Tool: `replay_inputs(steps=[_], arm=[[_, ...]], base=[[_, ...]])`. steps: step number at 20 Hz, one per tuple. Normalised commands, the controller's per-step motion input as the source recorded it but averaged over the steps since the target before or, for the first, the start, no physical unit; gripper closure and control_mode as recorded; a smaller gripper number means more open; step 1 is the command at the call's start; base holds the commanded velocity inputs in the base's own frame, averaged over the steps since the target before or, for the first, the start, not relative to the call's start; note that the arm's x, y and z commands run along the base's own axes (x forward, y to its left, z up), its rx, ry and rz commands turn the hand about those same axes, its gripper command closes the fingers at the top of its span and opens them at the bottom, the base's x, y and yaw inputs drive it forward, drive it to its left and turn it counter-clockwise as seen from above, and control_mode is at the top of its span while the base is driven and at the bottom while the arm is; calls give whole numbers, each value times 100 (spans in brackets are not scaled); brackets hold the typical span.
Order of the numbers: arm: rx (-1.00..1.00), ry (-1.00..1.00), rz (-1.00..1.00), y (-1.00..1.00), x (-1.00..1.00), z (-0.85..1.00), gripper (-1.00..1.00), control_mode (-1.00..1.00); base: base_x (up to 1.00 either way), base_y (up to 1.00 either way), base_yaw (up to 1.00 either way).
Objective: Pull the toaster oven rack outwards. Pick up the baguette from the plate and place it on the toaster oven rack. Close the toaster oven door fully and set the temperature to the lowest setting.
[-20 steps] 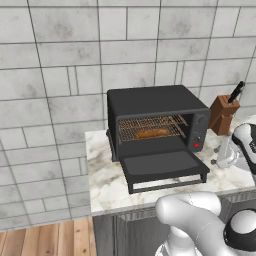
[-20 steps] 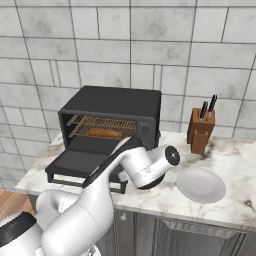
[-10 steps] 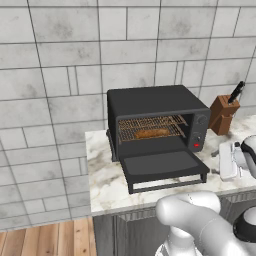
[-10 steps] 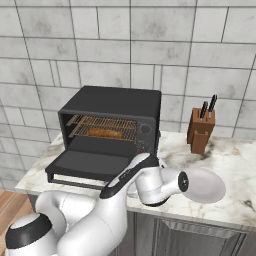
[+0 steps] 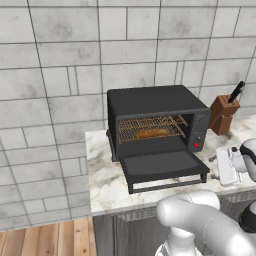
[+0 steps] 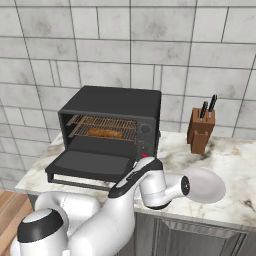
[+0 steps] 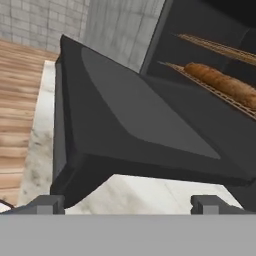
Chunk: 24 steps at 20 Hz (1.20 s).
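The black toaster oven (image 5: 155,102) stands on the marble counter with its door (image 5: 161,164) folded down flat. The baguette (image 5: 152,133) lies on the copper rack (image 5: 131,133) inside the cavity. My gripper (image 5: 216,167) hovers low over the counter just right of the door's right edge, pointing at it. In the hand view the fingertips (image 7: 47,202) stand wide apart, open and empty, with the door (image 7: 130,125) close ahead and the baguette (image 7: 225,85) on the rack (image 7: 180,70) beyond. In the right base view my wrist shows in front of the plate.
A brown knife block (image 5: 222,115) stands right of the oven. The empty white plate (image 6: 207,184) lies on the counter, front right. The control strip with a knob (image 5: 200,121) and red light (image 5: 196,145) runs down the oven's right side. The counter's front edge is close.
My hand has come down and a little left, from beside the oven's control strip to counter level by the door's right edge. The oven, door and baguette have not moved.
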Motion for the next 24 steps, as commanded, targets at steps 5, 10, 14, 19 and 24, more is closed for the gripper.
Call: replay_inputs(steps=[5,10,14,19,24], arm=[[0,0,5,2,0,-15,-100,-100],[0,0,3,1,0,-31,-100,-100],[0,0,1,4,0,-46,-100,-100],[3,0,0,15,0,-41,-100,-100],[7,0,1,26,2,-16,-100,-100]], base=[[0,0,0],[0,0,0],[0,0,0],[0,0,0],[0,0,0]])
